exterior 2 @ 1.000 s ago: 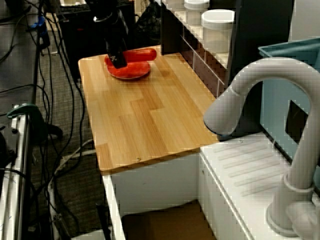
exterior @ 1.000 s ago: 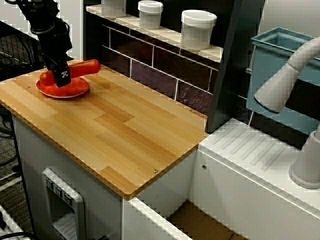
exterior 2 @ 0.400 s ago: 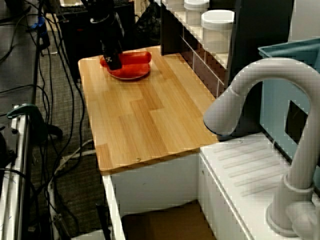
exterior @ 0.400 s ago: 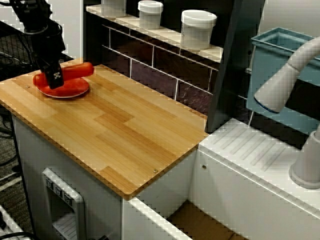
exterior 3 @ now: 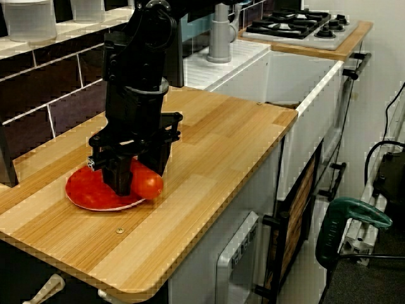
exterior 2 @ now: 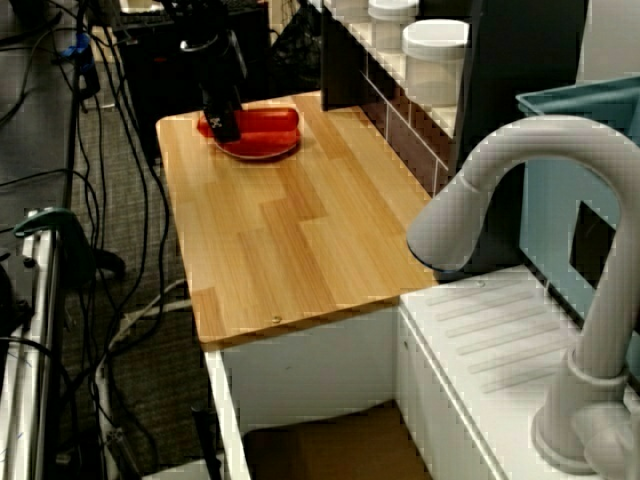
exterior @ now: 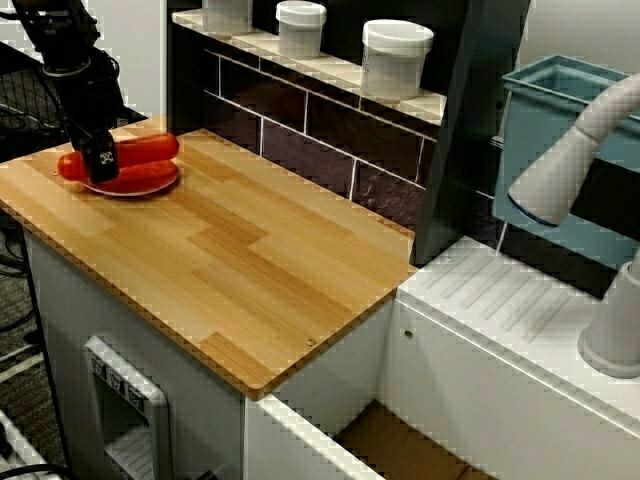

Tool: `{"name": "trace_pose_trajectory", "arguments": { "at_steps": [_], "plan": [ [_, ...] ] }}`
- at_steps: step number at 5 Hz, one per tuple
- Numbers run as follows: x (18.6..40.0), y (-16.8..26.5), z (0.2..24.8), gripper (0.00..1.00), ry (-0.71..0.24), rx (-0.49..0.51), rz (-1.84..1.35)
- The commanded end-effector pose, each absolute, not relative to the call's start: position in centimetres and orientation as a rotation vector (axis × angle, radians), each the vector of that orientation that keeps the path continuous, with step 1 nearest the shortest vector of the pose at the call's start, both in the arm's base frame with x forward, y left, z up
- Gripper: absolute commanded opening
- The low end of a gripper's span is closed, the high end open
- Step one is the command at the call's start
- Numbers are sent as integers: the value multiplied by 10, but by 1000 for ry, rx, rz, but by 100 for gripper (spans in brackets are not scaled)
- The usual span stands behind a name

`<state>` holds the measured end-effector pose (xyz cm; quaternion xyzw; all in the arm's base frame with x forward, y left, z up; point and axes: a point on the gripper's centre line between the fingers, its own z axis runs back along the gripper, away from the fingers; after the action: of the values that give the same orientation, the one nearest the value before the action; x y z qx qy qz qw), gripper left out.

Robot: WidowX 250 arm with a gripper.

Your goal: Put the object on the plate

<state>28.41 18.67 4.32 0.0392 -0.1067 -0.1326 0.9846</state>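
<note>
A black gripper (exterior 3: pixel 131 178) was seen lowered over a small red plate (exterior 3: pixel 85 193) near the far corner of a wooden countertop (exterior: pixel 250 260). Its fingers were clamped on a red-orange sausage-like object (exterior: pixel 125 153), which was held level just over the plate, perhaps touching it. The placing step appeared nearly complete. The next move was judged to call for opening the fingers and lifting straight up.

- Smooth, glossy red-orange plastic sausage-shaped toy (exterior 3: pixel 147 184)
- Flat red plastic round plate (exterior 3: pixel 85 193), slight sheen
- Matt black tool (exterior 3: pixel 120 180)
- Pale wood-grain desk (exterior 3: pixel 209 152), satin finish
</note>
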Motion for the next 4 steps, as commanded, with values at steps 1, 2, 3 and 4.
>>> {"name": "trace_pose_trajectory", "arguments": {
  "at_steps": [1, 2, 3, 4],
  "plan": [
    [280, 196, 52, 100, -228, 98, -260],
    [282, 197, 55, 100, -229, 95, -260],
    [288, 204, 60, 100, -224, 84, -258],
    [288, 204, 60, 100, -224, 84, -258]
  ]
}}
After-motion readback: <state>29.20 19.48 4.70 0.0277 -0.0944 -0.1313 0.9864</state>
